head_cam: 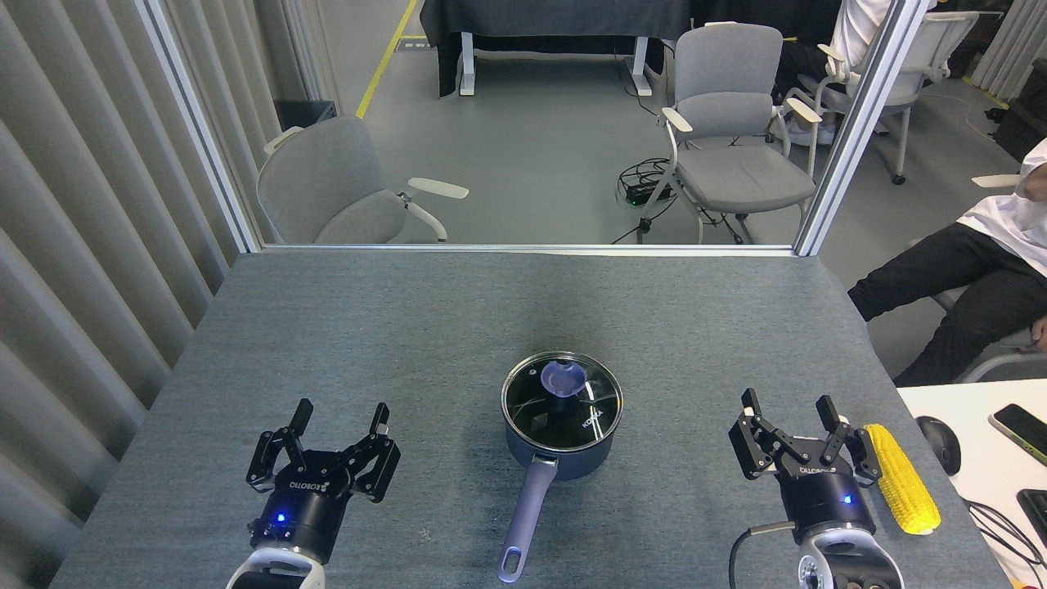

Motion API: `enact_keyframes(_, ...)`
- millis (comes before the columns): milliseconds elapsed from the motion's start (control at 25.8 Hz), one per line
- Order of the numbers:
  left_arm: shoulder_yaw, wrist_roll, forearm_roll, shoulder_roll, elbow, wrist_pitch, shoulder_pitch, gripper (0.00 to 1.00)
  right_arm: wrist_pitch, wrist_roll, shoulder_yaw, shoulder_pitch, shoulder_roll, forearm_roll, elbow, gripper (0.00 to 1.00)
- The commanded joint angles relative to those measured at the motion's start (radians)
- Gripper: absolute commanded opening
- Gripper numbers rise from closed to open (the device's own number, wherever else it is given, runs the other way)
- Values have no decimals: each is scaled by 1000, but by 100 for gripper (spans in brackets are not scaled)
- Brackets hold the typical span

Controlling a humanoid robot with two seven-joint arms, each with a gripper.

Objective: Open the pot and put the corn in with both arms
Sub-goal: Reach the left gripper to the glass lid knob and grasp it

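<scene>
The dark-blue pot (pixel 564 446) stands near the table's front middle with its glass lid (pixel 532 405) on and the lavender knob (pixel 563 378) on top. Its long lavender handle (pixel 523 519) points toward me. The yellow corn (pixel 901 478) lies flat at the front right, close to the table edge. My left gripper (pixel 343 417) is open, left of the pot and well apart from it, nothing between its fingers. My right gripper (pixel 788 406) is open too, just left of the corn and not touching it.
The grey table (pixel 523 319) stretches far behind the pot. A white desk (pixel 981 458) with a mouse and phone adjoins at the right. A seated person's legs (pixel 949 286) are at the far right. Grey chairs (pixel 728 123) stand beyond the table.
</scene>
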Motion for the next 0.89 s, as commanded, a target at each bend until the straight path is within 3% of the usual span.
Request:
enact_keyframes(0,-2,1,0,0,0,-6,-3,99,2,2,0,-2,4,0,2,99)
enact_keyframes(310,0,-11,0,-1,-41,-23,8,99,1,2,0,-4,2,0,2,99)
enact_keyframes(464,-5,-13,-5,8,-37,-31,-36,98,2,2,-2,-4,4,0,2,99)
enact_keyframes(619,-130,-40,-18,5,94,-28,-208,98,1,2,-3,-4,4,-3,2,99)
enact_keyframes(735,-235,-59,-18,-4,272,-25,-375,98,1,2,-5,-5,2,-3,2,99)
enact_keyframes(851,-327,-59,-17,-55,462,-23,-539,98,2,2,-6,-7,2,-6,3,99)
